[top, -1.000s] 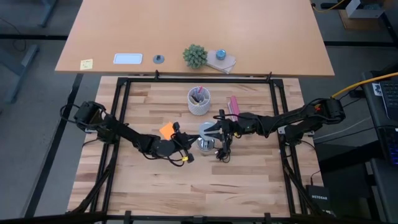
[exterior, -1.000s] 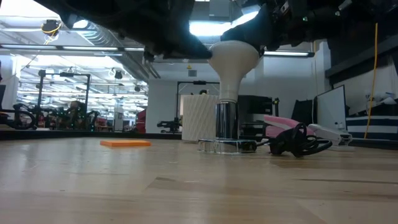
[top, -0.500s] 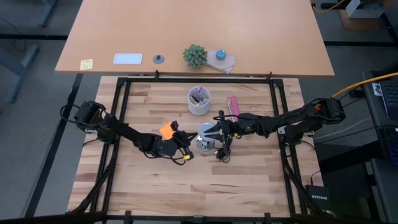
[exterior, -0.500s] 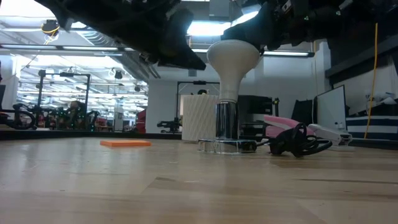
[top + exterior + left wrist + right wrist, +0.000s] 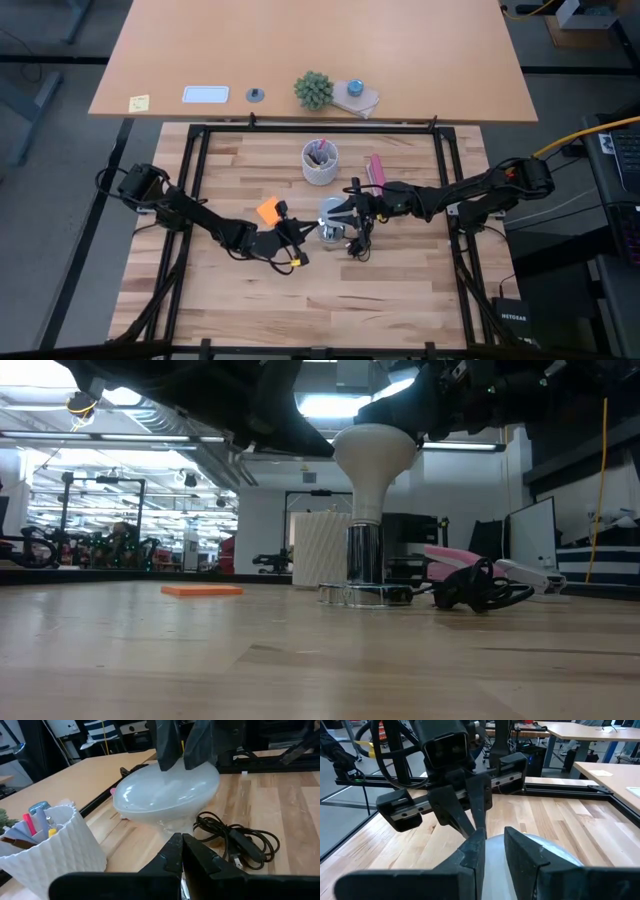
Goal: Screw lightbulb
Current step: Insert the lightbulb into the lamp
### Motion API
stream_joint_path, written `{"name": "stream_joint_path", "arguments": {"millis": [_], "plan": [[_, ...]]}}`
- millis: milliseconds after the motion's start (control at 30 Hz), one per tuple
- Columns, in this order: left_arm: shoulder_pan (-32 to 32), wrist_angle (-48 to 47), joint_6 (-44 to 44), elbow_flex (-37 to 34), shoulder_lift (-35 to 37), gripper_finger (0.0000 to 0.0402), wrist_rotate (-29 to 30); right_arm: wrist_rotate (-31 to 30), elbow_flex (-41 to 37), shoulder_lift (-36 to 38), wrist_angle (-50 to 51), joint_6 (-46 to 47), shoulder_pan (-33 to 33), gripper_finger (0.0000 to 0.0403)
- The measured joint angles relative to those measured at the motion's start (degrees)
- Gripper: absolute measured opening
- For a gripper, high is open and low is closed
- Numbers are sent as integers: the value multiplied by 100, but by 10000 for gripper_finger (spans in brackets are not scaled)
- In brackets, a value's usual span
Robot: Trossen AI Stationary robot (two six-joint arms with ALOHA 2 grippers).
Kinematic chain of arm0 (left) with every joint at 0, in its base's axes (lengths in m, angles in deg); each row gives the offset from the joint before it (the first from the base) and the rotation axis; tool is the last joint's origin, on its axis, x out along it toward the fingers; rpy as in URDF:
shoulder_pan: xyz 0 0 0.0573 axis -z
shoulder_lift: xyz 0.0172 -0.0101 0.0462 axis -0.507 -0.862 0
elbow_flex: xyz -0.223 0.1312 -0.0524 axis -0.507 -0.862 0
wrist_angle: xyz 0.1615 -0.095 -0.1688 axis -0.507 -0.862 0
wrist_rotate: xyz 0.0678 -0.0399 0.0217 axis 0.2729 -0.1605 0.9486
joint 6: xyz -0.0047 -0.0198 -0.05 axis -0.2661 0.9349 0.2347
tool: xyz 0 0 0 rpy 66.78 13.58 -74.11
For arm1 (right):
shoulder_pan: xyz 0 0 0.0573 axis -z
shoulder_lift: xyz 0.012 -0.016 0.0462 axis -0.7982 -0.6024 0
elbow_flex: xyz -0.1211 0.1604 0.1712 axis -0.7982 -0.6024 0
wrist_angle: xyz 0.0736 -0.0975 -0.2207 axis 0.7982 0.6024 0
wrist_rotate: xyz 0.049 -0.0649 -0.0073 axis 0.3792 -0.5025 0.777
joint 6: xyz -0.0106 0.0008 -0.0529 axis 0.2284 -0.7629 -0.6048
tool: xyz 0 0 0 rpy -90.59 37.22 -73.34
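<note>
Left gripper (image 5: 300,240): drawn back from the lightbulb (image 5: 372,458), fingers together.
Right gripper (image 5: 335,215): fingers part open over the bulb, which is seated upright in the fitting (image 5: 364,570); turning is its job alone.

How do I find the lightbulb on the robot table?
Look near the middle of the wooden table, between the two dark arms. The lightbulb stands upright in a shiny silver fitting. Unlike the ribbed white cup behind it, it is smooth, rounded on top and narrow below.

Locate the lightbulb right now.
In the low view the lightbulb stands upright in the silvery fitting mid-table, just in front of the white cup, with the right gripper over its top.
</note>
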Motion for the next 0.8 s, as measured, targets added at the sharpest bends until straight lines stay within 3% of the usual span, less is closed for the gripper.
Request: {"name": "stream_joint_path", "arguments": {"millis": [800], "plan": [[0, 113, -27, 0, 2, 1, -343, -24, 4, -214, -437, 4, 1, 76]]}}
